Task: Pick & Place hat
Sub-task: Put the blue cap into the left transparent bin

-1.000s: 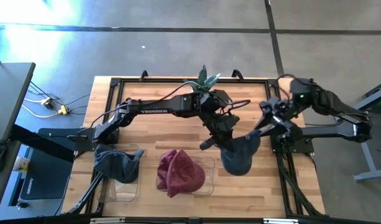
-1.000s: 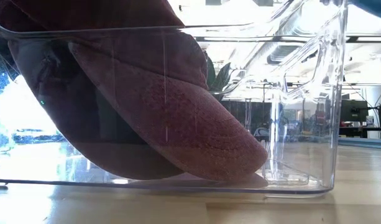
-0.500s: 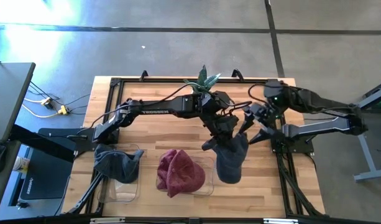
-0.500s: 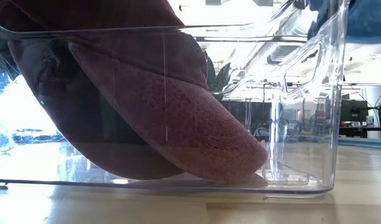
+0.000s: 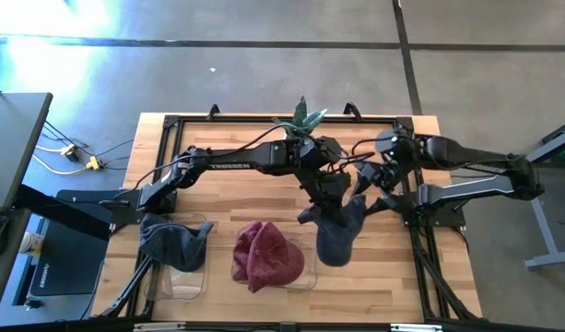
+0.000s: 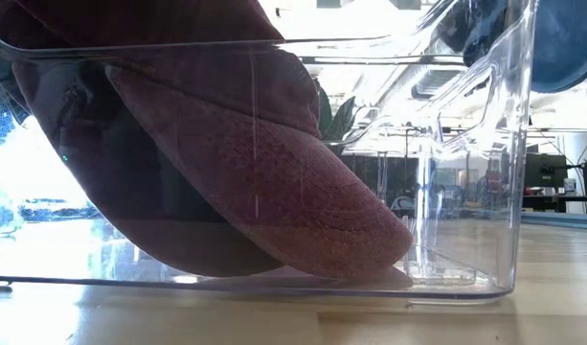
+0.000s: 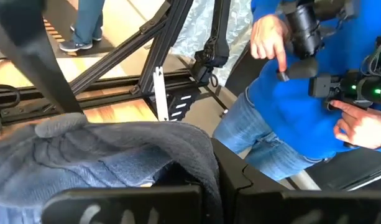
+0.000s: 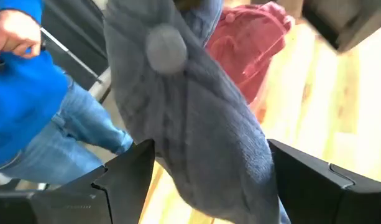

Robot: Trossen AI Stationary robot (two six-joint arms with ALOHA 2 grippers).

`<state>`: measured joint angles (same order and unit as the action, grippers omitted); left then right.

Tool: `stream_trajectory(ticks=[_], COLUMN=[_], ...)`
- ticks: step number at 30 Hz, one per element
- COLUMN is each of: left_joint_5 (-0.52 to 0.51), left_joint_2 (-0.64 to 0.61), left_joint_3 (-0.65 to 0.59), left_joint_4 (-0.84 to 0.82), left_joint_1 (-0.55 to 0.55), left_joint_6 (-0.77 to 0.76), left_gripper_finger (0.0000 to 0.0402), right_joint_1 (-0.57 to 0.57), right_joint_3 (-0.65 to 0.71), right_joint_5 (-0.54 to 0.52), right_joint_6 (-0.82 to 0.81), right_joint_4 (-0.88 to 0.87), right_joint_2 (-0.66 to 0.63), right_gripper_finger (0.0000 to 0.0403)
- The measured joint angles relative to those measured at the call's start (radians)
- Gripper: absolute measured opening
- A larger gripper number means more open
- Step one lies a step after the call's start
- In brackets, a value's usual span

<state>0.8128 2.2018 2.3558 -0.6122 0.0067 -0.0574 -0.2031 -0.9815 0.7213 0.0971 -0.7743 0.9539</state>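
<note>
Two hats already sit in clear bins: a red cap (image 5: 265,254) and a dark hat (image 5: 173,242). My left hand (image 5: 326,198) is clamped on the grey cap (image 5: 335,235), hanging above the desk (image 5: 227,198); my right hand (image 5: 372,180) stands wide beside it. Placing remains, I judge. Legible writing: TROSSEN on my left arm.

Overhead, table-level and two wrist views, all sharing the grey hat (image 5: 335,235).

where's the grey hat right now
In the high view the grey hat hangs from the shut left gripper over the table's right half, just right of the red hat, with the open right gripper beside it.
</note>
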Motion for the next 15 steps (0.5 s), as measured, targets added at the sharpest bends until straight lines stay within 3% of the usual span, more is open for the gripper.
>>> stream_trajectory(ticks=[5, 8, 11, 15], left_joint_5=[0.015, -0.001, -0.028, -0.064], left_joint_2=[0.0, 0.0, 0.0, 0.0], left_joint_3=[0.0, 0.0, 0.0, 0.0], left_joint_4=[-0.052, -0.111, -0.135, -0.135], left_joint_1=[0.0, 0.0, 0.0, 0.0], left_joint_6=[-0.003, -0.003, 0.0, 0.006], left_gripper_finger=[0.0001, 0.0001, 0.0001, 0.0001], right_joint_1=[0.0, 0.007, 0.03, 0.069], right_joint_3=[0.088, 0.103, 0.115, 0.115], right_joint_5=[0.096, 0.158, 0.184, 0.187], right_joint_6=[-0.025, -0.059, -0.073, -0.107], right_joint_4=[0.132, 0.166, 0.164, 0.163], right_joint_2=[-0.008, -0.022, -0.027, -0.028], right_gripper_finger=[0.0296, 0.0272, 0.0213, 0.0093])
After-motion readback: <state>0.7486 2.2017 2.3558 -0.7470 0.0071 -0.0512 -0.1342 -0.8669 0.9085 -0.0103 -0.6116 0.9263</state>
